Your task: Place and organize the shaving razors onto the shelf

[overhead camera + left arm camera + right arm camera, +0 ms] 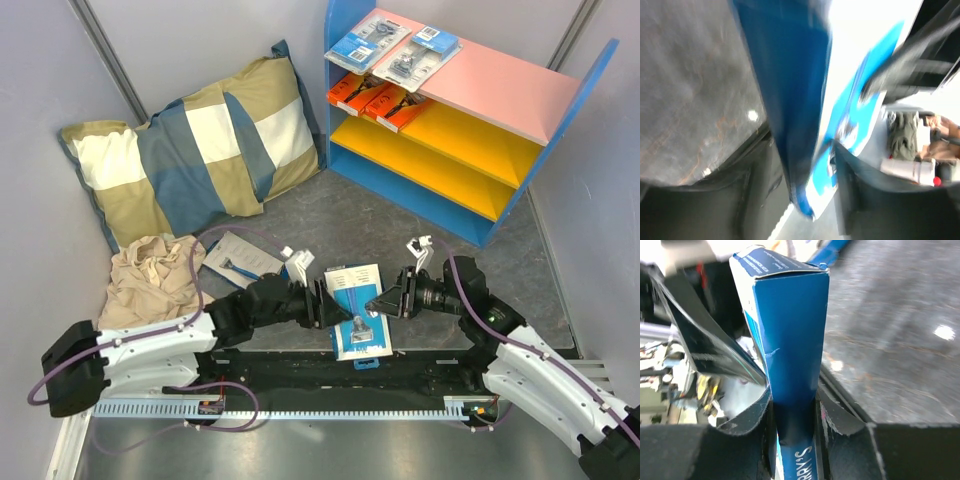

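**Blue-and-white razor box [362, 335] parked well short of the shelf [505, 205]**

Sitting well out in front of the shelf, face up to the overhead camera, over the surface [400, 215] down by the arm bases. Lifted, not resting on it.

Got the right tool [380, 302] closed down to about the thickness of the razor box, both fingers [845, 422] pressed flat against the narrow dark-blue edge in the wrist view. Proper grip there.

Then the left tool [330, 303] at the opposite edge, spread noticeably wider than the box, with the box running down the middle of the gap. Wrist view too smeared to call contact on either pad, but doesn't look clamped.

Already on the shelf: two clear blister packs [365, 40] side by side on the pink top board [500, 90], two orange boxes [350, 93] just under them at the left end of the upper yellow board [470, 135]. Also one more flat razor pack [238, 258] lying on the surface, well out in front of the shelf's left end.
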You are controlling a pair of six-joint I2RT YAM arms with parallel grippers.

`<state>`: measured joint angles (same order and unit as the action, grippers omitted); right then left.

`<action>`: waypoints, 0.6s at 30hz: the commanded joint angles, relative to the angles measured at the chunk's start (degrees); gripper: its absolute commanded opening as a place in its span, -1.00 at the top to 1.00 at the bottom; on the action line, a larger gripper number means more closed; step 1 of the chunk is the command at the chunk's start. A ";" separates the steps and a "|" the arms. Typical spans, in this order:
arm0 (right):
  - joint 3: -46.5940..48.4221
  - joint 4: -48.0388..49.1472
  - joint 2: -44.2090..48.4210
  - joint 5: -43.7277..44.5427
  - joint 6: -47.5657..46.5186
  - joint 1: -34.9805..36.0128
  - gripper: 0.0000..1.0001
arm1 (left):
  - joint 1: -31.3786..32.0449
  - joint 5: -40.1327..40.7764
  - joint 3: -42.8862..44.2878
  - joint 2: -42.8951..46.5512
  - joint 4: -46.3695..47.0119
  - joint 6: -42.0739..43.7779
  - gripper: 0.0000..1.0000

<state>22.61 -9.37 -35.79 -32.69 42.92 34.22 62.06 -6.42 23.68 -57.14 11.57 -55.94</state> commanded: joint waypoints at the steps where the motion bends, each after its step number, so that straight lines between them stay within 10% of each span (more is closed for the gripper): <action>1: 6.03 6.73 -0.42 -2.74 0.59 1.20 0.68 | -6.33 1.67 5.76 7.39 -5.58 6.28 -0.69; 9: 17.44 6.29 -2.27 9.82 -4.50 1.20 0.76 | -17.31 -1.84 17.00 9.25 -16.93 13.66 -1.00; 18: 26.16 3.56 5.54 45.40 -3.63 1.20 0.86 | -19.17 -9.75 30.10 1.87 -12.73 15.69 -1.00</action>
<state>44.12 -8.05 -34.96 -7.33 39.16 35.40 43.33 -11.18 48.40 -53.78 -3.86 -44.21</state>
